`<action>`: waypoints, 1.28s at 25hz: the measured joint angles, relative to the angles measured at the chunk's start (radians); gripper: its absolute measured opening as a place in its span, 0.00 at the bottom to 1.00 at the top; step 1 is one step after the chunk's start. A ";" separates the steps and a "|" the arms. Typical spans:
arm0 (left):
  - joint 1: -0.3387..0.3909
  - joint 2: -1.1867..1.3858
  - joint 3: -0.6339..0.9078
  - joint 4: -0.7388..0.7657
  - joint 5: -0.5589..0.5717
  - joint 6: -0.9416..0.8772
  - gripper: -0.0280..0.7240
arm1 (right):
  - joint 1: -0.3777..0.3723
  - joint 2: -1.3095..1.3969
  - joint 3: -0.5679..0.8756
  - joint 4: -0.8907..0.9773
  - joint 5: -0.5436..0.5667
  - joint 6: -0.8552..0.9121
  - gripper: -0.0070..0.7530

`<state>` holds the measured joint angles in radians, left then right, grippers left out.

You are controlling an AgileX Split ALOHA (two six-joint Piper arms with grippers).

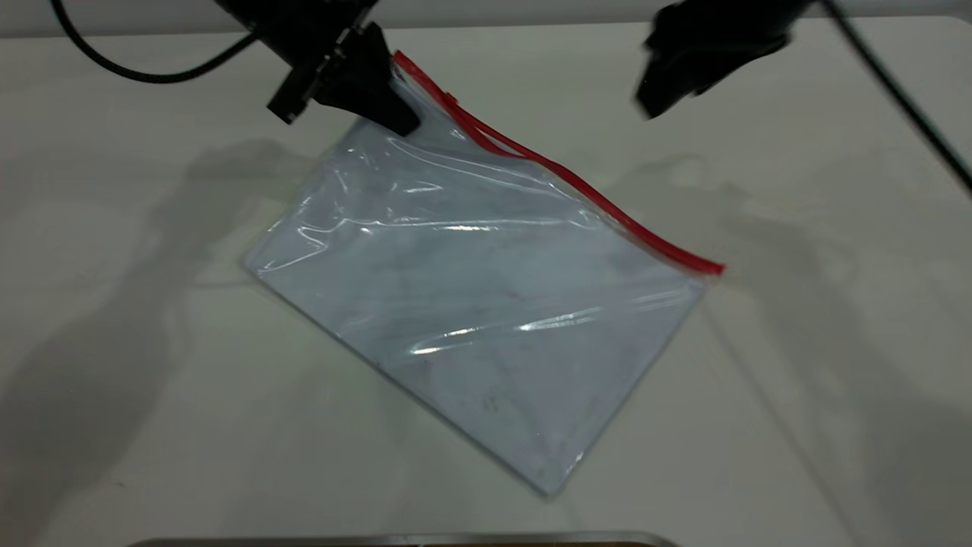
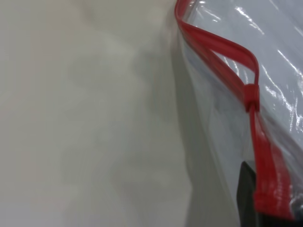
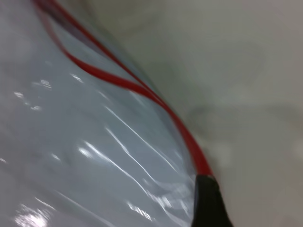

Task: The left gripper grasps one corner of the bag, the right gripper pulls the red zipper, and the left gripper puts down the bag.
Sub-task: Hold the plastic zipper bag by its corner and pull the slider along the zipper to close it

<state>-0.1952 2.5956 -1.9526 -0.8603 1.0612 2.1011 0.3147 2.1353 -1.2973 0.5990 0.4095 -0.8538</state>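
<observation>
Clamped on the clear plastic corner of the bag, the black, wedge-fingered left gripper holds that end lifted near the far edge of the pale bench, left of its middle. From there the large, flat, transparent bluish-white plastic bag slopes down, its opposite corners resting on the surface toward the near edge. Its thin red zipper runs from the pinched corner toward the right side; the small red slider tab sits close to the held end, and the two tracks beside it stand apart in the left wrist view. The black right gripper hangs above the far right part of the bench, clear of the bag; whether its fingers are parted I cannot tell. The slider is tiny and close to the left fingers, so the right gripper could miss it or knock them. A hard pull might also drag the slick corner out of the clamp.
</observation>
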 joint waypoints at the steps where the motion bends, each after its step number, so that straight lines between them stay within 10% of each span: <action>1: -0.009 0.000 0.000 0.002 -0.001 0.004 0.11 | 0.013 0.018 -0.021 0.021 0.015 -0.031 0.69; 14: -0.069 0.001 -0.001 -0.036 0.012 0.009 0.11 | 0.054 0.083 -0.083 0.524 0.187 -0.575 0.69; 25: -0.069 0.009 -0.001 -0.137 0.052 0.011 0.11 | 0.054 0.102 -0.084 0.551 0.200 -0.614 0.68; 32: -0.069 0.009 -0.001 -0.137 0.057 0.012 0.11 | 0.054 0.102 -0.084 0.573 0.193 -0.616 0.39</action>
<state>-0.2642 2.6042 -1.9535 -0.9973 1.1179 2.1134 0.3685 2.2374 -1.3813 1.1716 0.6027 -1.4699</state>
